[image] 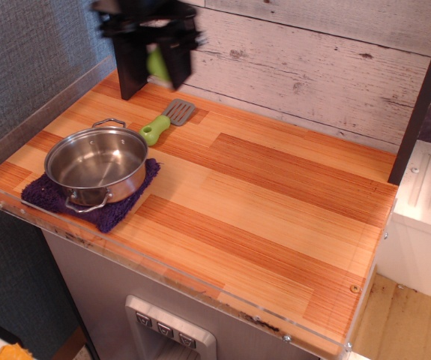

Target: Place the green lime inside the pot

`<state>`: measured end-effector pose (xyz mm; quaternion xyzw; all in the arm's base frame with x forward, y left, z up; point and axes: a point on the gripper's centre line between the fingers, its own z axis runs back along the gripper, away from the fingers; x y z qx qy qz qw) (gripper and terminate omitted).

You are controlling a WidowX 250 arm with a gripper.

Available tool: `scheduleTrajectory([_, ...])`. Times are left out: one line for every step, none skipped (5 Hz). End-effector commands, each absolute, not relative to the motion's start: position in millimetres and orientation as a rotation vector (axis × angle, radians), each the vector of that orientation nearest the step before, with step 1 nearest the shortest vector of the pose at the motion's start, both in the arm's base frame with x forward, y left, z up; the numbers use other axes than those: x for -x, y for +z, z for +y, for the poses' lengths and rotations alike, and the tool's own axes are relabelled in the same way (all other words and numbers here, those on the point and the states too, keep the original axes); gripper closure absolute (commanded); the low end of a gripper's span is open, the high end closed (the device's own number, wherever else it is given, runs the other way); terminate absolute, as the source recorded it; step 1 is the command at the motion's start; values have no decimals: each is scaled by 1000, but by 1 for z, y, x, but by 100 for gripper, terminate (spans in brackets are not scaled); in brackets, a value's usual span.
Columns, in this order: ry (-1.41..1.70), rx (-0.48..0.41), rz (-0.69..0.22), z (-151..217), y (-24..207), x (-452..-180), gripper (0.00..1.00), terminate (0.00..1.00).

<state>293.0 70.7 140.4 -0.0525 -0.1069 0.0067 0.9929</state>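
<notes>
My black gripper [157, 69] is blurred with motion, high at the top left, well above the table and up and to the right of the pot. It is shut on the green lime [157, 64], which shows as a light-green patch between the fingers. The shiny steel pot [96, 164] with two loop handles sits empty on a purple cloth [110, 212] at the table's left front.
A grey spatula with a green handle [160, 125] lies on the wood just behind the pot. A dark post [129, 67] stands at the back left. A clear acrylic rim [43, 105] borders the left and front edges. A white plank wall [312, 67] stands behind.
</notes>
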Motion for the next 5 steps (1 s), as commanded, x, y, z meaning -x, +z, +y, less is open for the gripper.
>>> scheduleTrajectory([22,43,-74,109,113,-247,100,0])
scheduleTrajectory([50,50,-28,114,98,-238,100,0])
scheduleTrajectory([54,52,6,119,90,-237,100,0])
scheduleTrajectory([56,56,11,118,89,-238,0,0])
scheduleTrajectory([36,54,-12,111,96,-242,0,0])
